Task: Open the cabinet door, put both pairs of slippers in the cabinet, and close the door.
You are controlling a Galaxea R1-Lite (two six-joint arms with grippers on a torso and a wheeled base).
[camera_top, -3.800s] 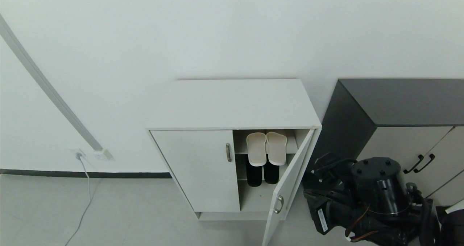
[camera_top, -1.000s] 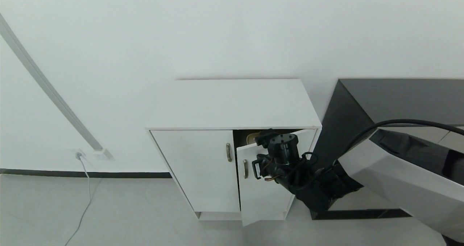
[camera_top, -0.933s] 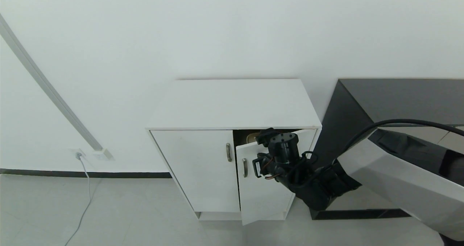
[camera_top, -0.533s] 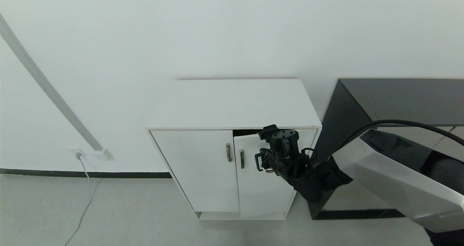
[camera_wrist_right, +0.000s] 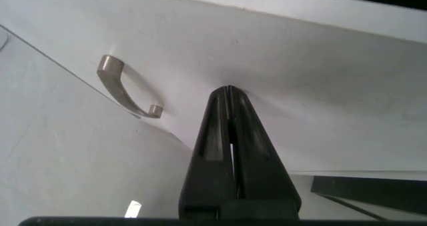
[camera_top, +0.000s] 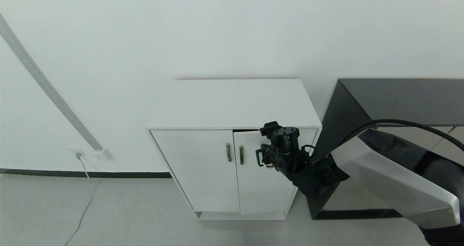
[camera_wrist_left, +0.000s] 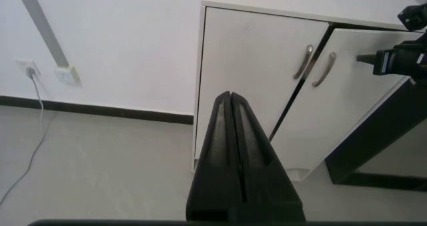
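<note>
The white cabinet (camera_top: 232, 104) stands against the wall. Its left door (camera_top: 195, 166) is closed, and its right door (camera_top: 261, 188) is almost closed, with a thin dark gap along the top edge. The slippers are hidden behind the doors. My right gripper (camera_wrist_right: 230, 91) is shut and empty, its tips pressed against the right door's face beside the handle (camera_wrist_right: 127, 89). In the left wrist view the right gripper (camera_wrist_left: 363, 57) touches that door near its top. My left gripper (camera_wrist_left: 230, 96) is shut and empty, held back from the cabinet and facing the doors.
A dark cabinet (camera_top: 398, 97) stands right next to the white one on its right. A wall socket with a grey cable (camera_top: 78, 154) is at the left, below a slanted wall trunking. Grey floor (camera_top: 127, 217) lies open in front.
The right door has swung from wide open to nearly closed, with my right gripper moving in against it. The cream and dark slippers on the shelves are now hidden.
</note>
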